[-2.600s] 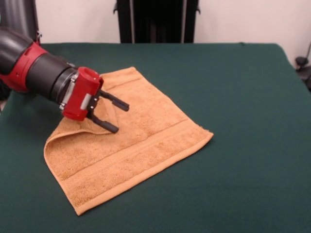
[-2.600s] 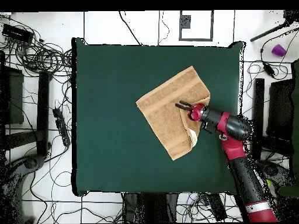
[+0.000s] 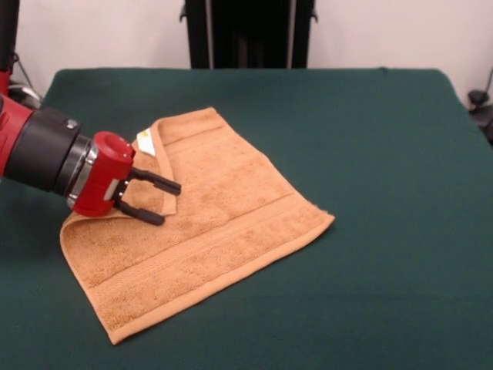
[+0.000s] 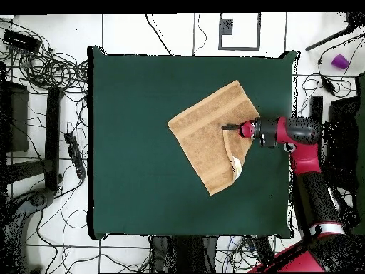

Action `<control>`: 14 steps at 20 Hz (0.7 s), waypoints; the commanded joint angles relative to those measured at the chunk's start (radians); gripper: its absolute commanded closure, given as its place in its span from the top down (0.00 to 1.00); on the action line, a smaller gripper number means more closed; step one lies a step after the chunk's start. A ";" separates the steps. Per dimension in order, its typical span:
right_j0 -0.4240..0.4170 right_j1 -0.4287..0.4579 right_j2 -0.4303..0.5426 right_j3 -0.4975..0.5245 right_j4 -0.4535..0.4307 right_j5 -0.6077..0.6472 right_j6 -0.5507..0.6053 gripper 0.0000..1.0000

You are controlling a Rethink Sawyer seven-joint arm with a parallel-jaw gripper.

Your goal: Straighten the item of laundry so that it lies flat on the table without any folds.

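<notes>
Gripper with fingers spread, low over folded-back flap of towel lying mid-table; soft, light, limp terry, probably best pinched at the flap's free edge.

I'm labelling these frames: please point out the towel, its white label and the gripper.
towel [image 3: 223,223], front view, on its flat middle.
white label [image 3: 144,141], front view, on the label's face at the folded-over edge.
gripper [image 3: 166,204], front view, between its open fingertips.
</notes>
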 commanded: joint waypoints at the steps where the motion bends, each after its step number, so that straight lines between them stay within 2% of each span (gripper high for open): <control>1: 0.029 0.075 -0.093 -0.108 -0.033 -0.123 0.111 1.00; 3: 0.013 0.115 -0.074 -0.121 -0.014 -0.132 0.082 1.00; 6: 0.010 0.126 -0.075 -0.134 -0.026 -0.125 0.057 1.00; 14: -0.035 0.139 -0.091 -0.076 -0.010 -0.076 0.040 1.00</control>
